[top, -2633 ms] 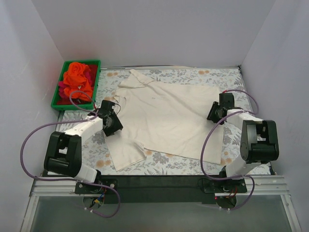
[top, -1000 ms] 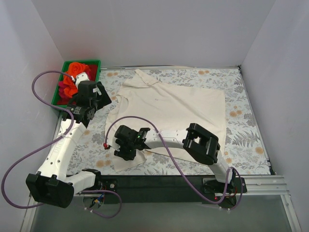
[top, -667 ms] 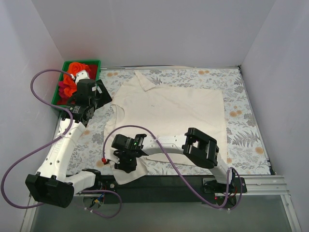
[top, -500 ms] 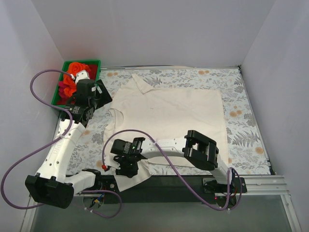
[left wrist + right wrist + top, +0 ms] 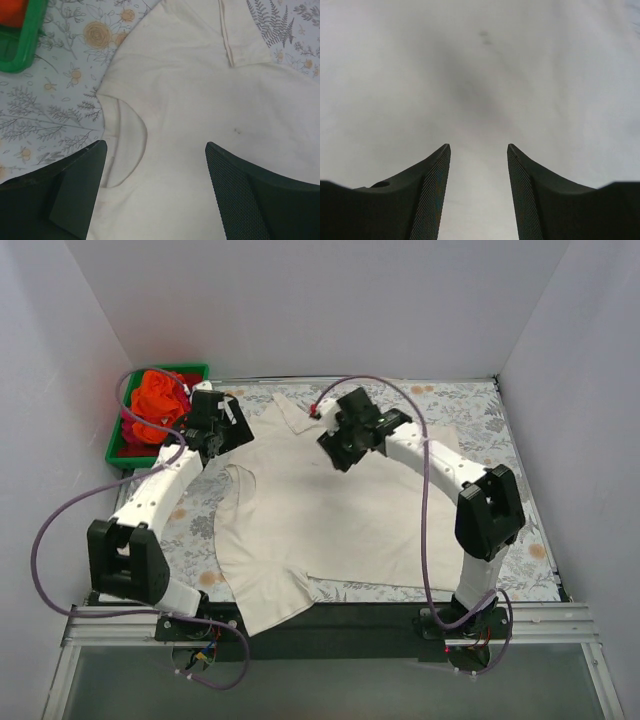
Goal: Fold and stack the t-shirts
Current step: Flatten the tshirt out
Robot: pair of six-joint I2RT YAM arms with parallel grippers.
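Note:
The large cream t-shirt lies spread on the floral tablecloth, its collar at the left side and one sleeve folded near its left shoulder. My left gripper hovers open over that left shoulder; in the left wrist view its fingers stand wide apart above bare cloth. Over the upper chest of the shirt my right gripper is open too, with only cream cloth between its fingers. Orange t-shirt and red-magenta t-shirt sit crumpled in the bin.
A green bin stands at the far left corner, its rim close to my left gripper. The shirt's near-left corner hangs over the table's dark front edge. White walls enclose the table on three sides.
My right arm swung from the shirt's near-left corner up to the far middle and its jaws opened wider. The shirt has shifted toward the front. My left gripper moved right, over the shoulder.

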